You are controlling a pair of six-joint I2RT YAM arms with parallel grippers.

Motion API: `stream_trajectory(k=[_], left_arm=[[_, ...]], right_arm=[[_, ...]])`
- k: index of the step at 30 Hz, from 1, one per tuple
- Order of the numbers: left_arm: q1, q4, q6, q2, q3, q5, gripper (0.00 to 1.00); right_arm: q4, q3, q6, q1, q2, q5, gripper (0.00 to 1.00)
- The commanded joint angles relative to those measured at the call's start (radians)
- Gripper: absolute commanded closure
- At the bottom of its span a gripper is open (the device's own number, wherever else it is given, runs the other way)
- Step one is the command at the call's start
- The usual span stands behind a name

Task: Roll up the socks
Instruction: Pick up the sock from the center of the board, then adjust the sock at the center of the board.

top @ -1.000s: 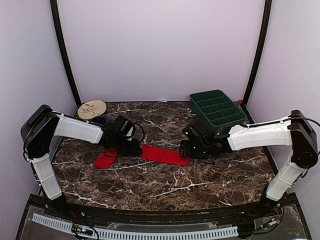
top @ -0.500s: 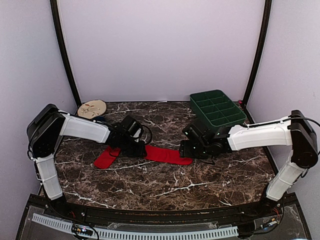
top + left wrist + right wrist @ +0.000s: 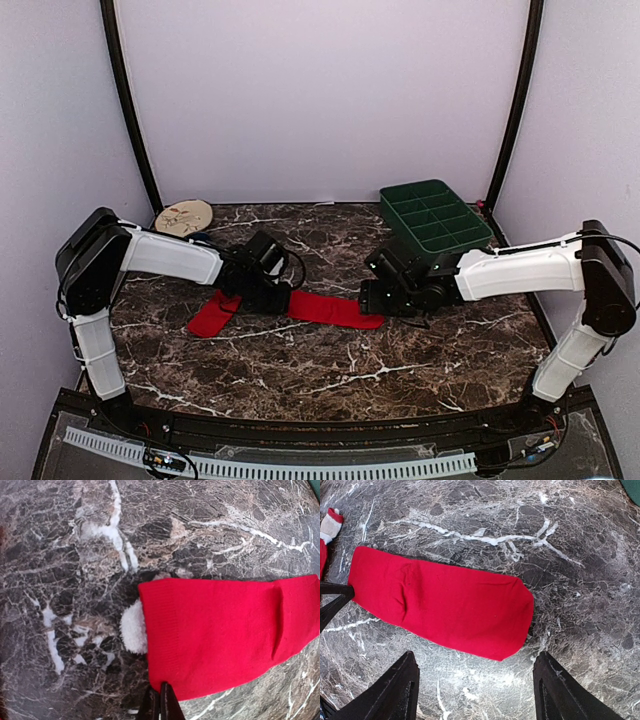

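From overhead, the plain red sock (image 3: 333,309) lies flat at the middle of the table (image 3: 330,370), between my two hands. The second sock (image 3: 212,317) lies left of it, partly under the left arm.

The left wrist view adds that my left hand (image 3: 161,702) is pinched fully together, its tips at the lower edge of the plain sock's cuff end. I cannot tell whether fabric is caught between them. A white tuft (image 3: 134,628) pokes out beside that cuff.

The right wrist view shows my right hand (image 3: 475,655) spread wide and holding nothing, its fingers (image 3: 395,690) straddling the toe half. The other sock's white-and-pink end (image 3: 330,522) sits at upper left.

Bare marble fills the near side. A green tray (image 3: 435,215) crowds the upper right, and a round wooden disc (image 3: 184,217) sits at the upper left.
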Motion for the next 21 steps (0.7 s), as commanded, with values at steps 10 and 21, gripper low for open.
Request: stream_trajectory(k=[10,21], left_arm=[[-0.075,-0.096,0.17,-0.048,0.066,-0.248,1.0],[-0.162,-0.086,0.276,-0.126,0.04,-0.457,1.0]], right_arm=[[0.014,0.106,0.002,0.007,0.094,0.003,0.28],[0.186,0.045,0.124,-0.055,0.103,-0.115,0.37]])
